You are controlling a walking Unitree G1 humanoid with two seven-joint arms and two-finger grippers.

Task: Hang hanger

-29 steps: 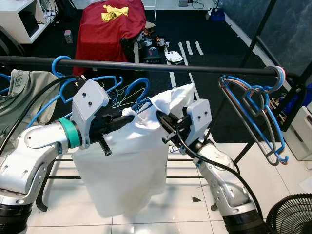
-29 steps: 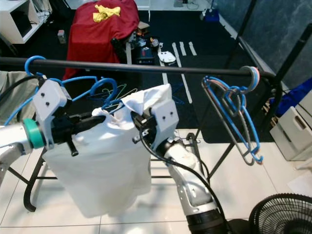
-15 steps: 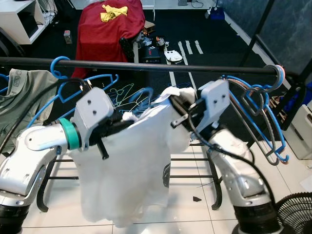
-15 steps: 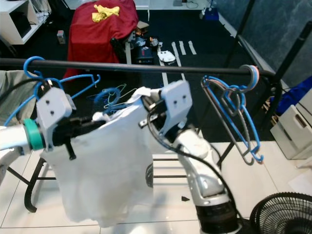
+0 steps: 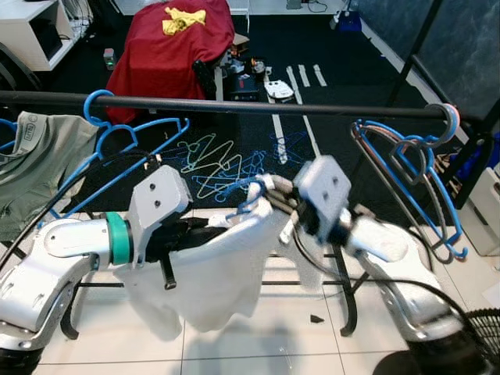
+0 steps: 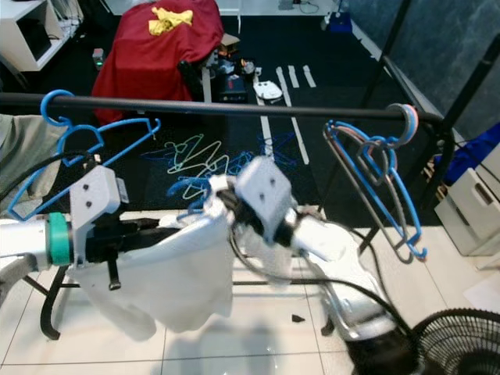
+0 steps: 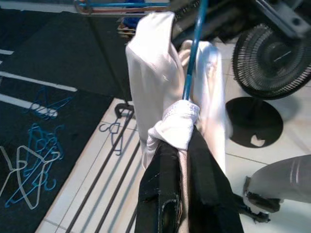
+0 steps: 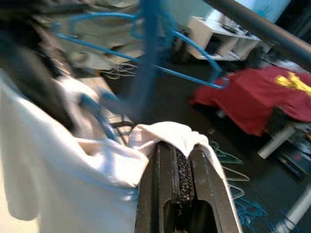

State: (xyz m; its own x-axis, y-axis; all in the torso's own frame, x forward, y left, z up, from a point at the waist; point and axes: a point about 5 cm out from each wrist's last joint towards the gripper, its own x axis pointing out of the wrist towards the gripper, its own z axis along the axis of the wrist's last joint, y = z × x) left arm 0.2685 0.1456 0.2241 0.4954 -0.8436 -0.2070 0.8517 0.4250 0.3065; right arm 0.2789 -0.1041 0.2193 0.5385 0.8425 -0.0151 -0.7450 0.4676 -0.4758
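**Limp shirt, stiff hanger: both tools hold on below the rail**

A white shirt [image 5: 211, 273] sags between the robot's two arms, well below the black clothes rail [image 5: 234, 105]. The left tool [image 7: 181, 145] is clenched on a bunched fold of the cloth, where a blue hanger [image 7: 192, 58] runs out of the fabric. The right tool [image 8: 181, 160] is likewise clamped on a wad of the shirt at its other shoulder.

The cloth looks light and soft and would likely slump or slide off if held by fabric alone; the thin hanger appears rigid, so its neck or hook seems the surer hold. Shirt and hanger hang between the tools, touching both. Empty blue hangers [image 5: 406, 172] crowd the rail's right end, and a grey-green shirt [image 5: 35, 168] hangs at its left.
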